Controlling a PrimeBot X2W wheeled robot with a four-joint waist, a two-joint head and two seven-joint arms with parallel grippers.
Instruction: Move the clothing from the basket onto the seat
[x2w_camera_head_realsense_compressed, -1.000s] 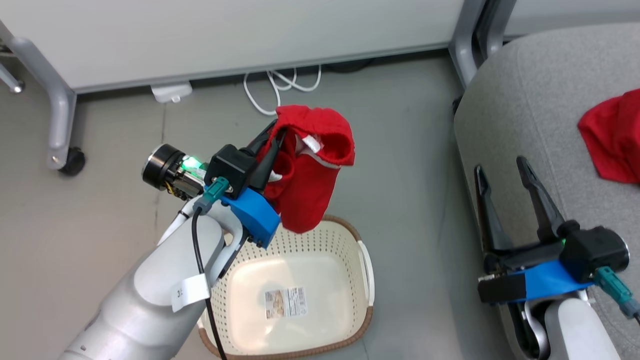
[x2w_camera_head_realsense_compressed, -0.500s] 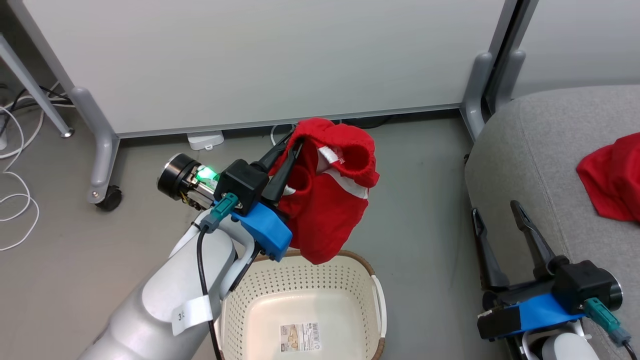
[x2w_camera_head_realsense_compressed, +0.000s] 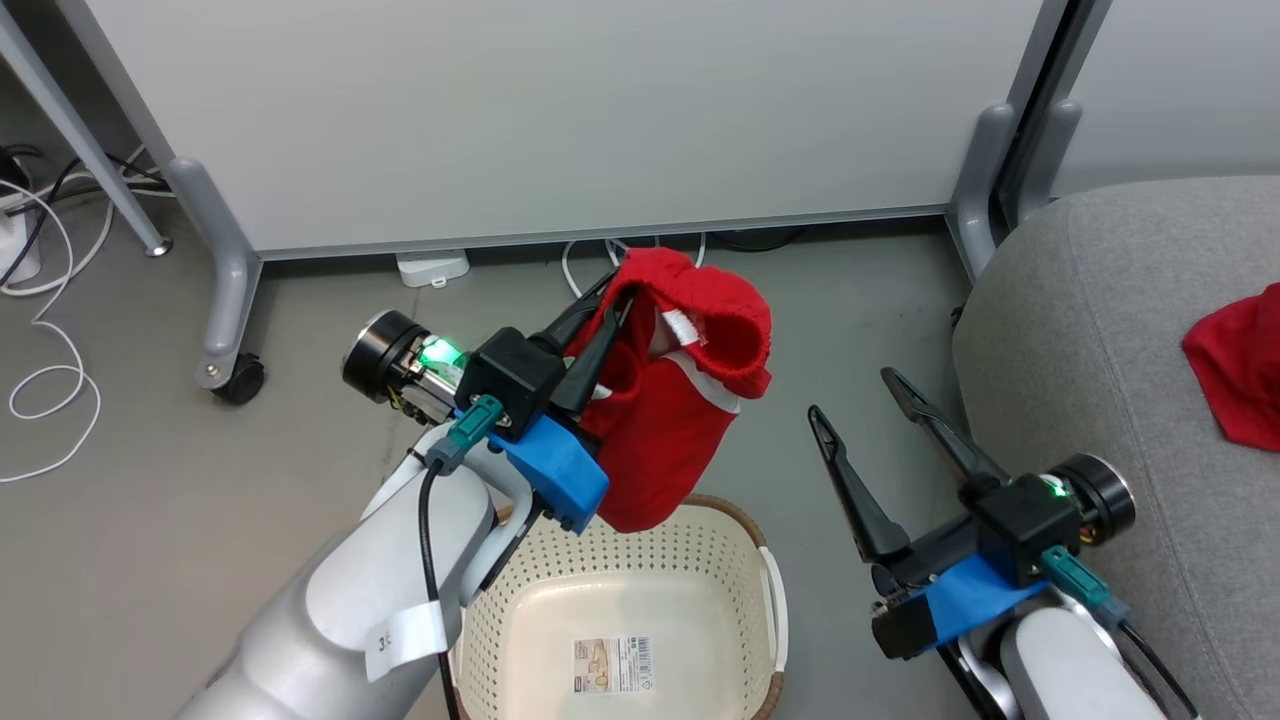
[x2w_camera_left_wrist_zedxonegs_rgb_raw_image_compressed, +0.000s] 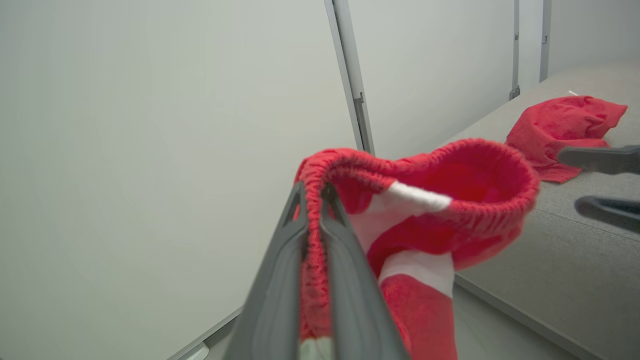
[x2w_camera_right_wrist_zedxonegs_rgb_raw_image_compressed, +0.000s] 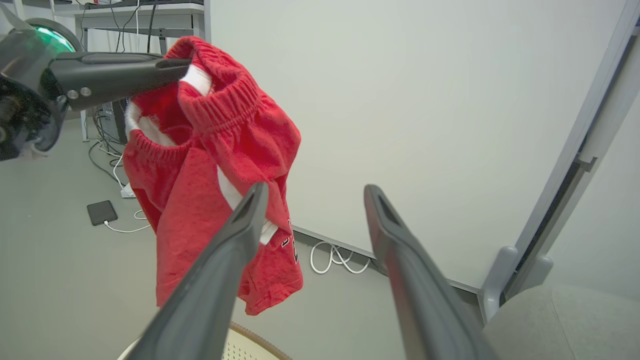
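1. Two garments: first garment (x2w_camera_head_realsense_compressed: 665, 440) hangs centre, clamped in left hand (x2w_camera_head_realsense_compressed: 618, 290); second garment (x2w_camera_head_realsense_compressed: 1240, 375) lies on seat (x2w_camera_head_realsense_compressed: 1100, 330), 3 o'clock.
2. One basket (x2w_camera_head_realsense_compressed: 640, 545), 6 o'clock.
3. Right hand (x2w_camera_head_realsense_compressed: 852, 394), 4 o'clock, fingers wide apart, holding nothing.
4. Panel (x2w_camera_head_realsense_compressed: 600, 120), 12 o'clock.

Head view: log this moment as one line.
left gripper: shut on red garment, above basket | right gripper: open, empty | seat: second garment lying on it

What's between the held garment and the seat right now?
Head view: the open right gripper, over grey floor, between the held garment and the seat.
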